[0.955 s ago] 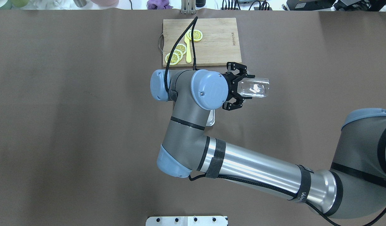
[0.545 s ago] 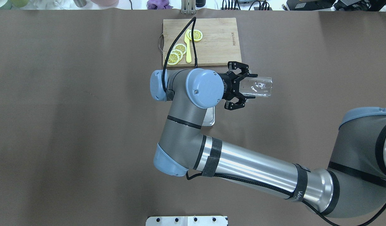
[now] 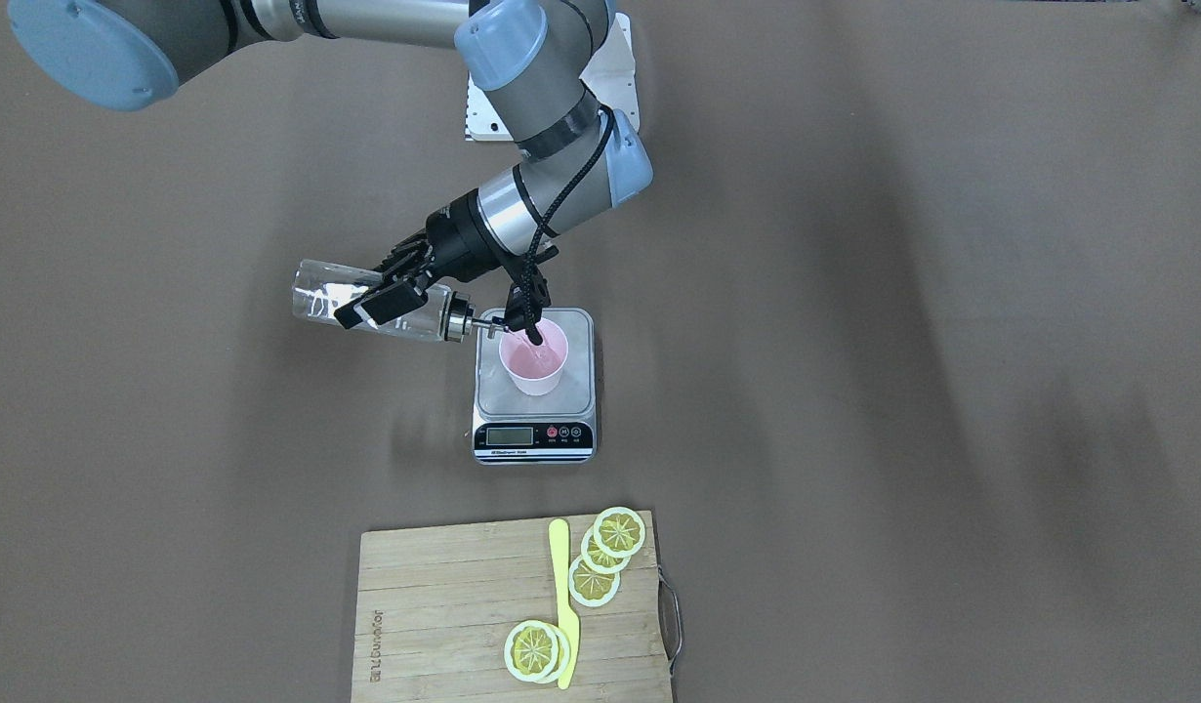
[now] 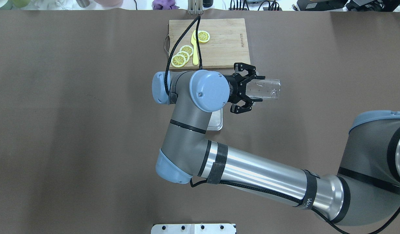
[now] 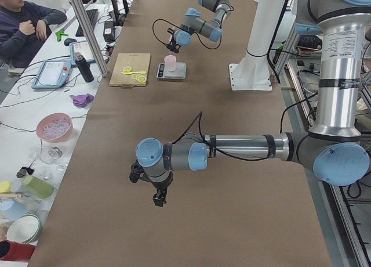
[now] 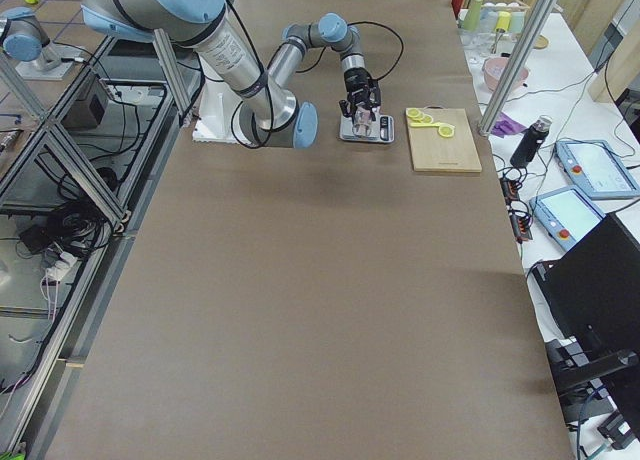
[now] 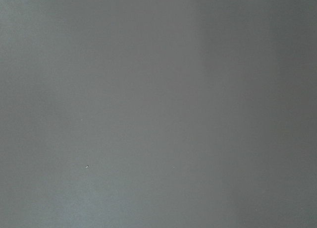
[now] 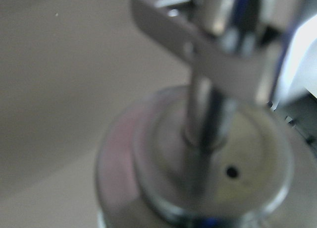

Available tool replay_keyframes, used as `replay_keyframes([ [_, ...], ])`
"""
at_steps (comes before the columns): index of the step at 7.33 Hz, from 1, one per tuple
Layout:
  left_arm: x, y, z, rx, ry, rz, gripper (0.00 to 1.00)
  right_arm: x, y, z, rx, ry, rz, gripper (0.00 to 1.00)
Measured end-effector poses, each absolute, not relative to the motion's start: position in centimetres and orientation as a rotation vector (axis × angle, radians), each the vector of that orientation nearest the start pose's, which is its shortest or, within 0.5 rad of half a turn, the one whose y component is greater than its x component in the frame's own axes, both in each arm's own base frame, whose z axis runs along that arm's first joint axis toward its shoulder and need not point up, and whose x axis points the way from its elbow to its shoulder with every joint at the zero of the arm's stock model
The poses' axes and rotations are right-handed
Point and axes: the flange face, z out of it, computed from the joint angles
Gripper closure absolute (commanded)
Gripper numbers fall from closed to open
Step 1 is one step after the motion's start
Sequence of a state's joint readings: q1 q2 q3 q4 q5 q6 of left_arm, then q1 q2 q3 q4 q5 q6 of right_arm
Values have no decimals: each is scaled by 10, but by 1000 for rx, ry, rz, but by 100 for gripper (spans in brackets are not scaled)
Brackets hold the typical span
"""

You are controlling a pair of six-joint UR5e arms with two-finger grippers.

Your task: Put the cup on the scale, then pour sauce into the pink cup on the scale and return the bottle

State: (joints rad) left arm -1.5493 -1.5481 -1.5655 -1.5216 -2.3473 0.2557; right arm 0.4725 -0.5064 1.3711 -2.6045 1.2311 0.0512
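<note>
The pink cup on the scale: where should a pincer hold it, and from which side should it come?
Hold the cup by its outer wall just under the rim, coming from the robot's left. It stands upright and widens upward, and the bottle and the right pincer crowd the other side.
</note>
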Motion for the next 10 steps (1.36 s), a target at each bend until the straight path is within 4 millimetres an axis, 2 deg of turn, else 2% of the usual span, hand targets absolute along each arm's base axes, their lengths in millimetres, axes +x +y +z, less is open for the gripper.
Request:
replay_keyframes([
  [2,-53,-478,676,22,791,234,1,-560,-473,178,102,354,-1047,100],
  [4,-52,-478,675,25,798,235,1,-561,-475,186,194,292,-1027,100],
  [5,-52,-478,674,27,801,235,1,-548,-469,188,255,251,-1018,100],
  [8,-52,-478,673,30,803,236,1,-481,-449,176,406,62,-968,100],
  [10,-52,-478,672,31,803,237,1,-447,-454,174,479,-103,-915,100],
])
